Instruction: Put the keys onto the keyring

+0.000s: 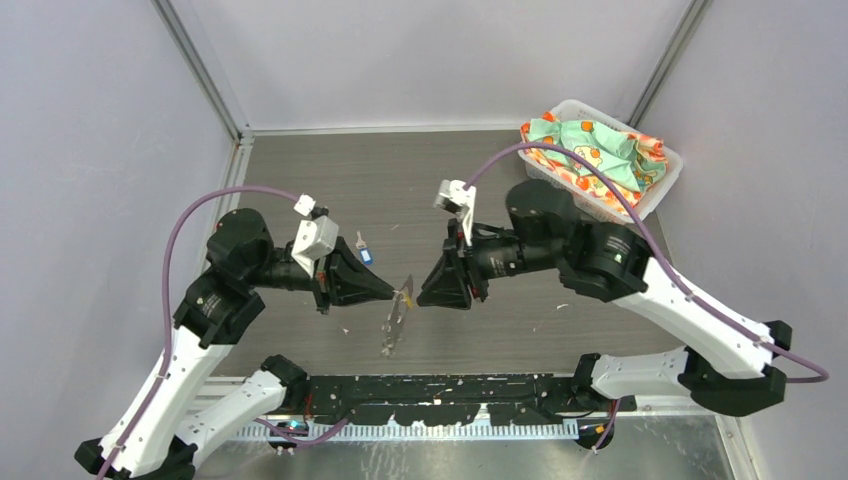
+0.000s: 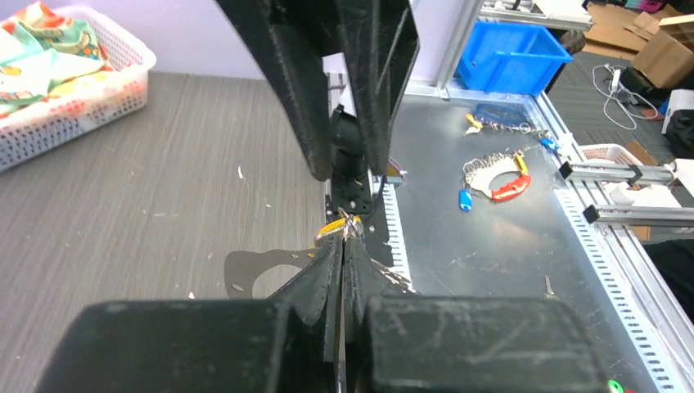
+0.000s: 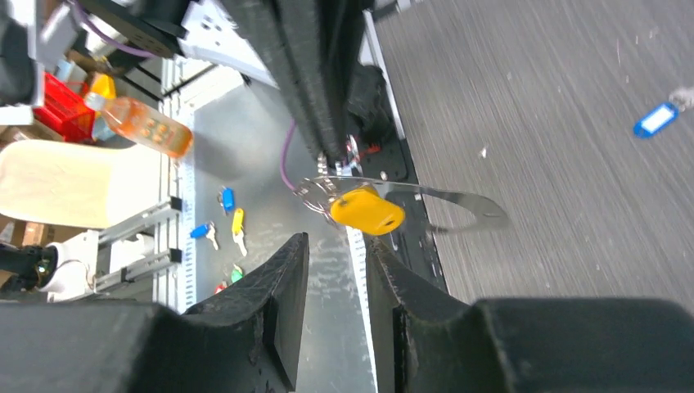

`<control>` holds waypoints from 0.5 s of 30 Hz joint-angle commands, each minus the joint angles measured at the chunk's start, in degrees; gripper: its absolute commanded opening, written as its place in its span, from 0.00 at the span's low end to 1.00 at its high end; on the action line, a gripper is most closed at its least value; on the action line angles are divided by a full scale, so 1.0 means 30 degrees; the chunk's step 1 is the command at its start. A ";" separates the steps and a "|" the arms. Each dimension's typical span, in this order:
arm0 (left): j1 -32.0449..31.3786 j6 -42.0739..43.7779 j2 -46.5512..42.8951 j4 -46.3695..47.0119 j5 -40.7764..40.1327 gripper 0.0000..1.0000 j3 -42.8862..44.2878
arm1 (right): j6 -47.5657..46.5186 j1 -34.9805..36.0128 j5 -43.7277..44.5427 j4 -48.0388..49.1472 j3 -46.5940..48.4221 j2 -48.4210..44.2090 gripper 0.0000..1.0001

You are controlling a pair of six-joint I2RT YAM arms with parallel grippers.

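My left claw (image 1: 402, 293) is clenched on the ring (image 1: 396, 325), hanging over the table (image 1: 300, 170), yellow key (image 3: 367, 210) at the pinch. Right claw (image 3: 335, 247) is spread, empty. If that key's only half-threaded, one jiggle drops it.

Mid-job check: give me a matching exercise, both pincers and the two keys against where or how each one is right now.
Column one:
1. left pincer
2. right pincer
3. blue-headed key
4. yellow-headed key

Column two:
A. lying on the table, apart from both arms
B. open, gripping nothing
C. shut on the keyring
D. up in the air between the two pincer tips

Pairs: 1-C, 2-B, 3-A, 4-D
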 commanded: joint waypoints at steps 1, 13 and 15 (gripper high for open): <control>-0.0089 -0.3076 -0.0068 0.4343 -0.0145 0.00 0.0064 | 0.1159 0.0032 0.0442 0.4691 -0.1498 -0.1310 0.38; -0.0097 -0.3547 -0.0234 0.4997 -0.0341 0.00 0.0123 | 0.1961 0.0032 0.0725 0.8464 -0.3919 -0.2342 0.38; -0.0095 -0.3522 -0.0265 0.5002 -0.0354 0.00 0.0147 | 0.2228 0.0032 0.0400 0.8738 -0.4105 -0.2366 0.38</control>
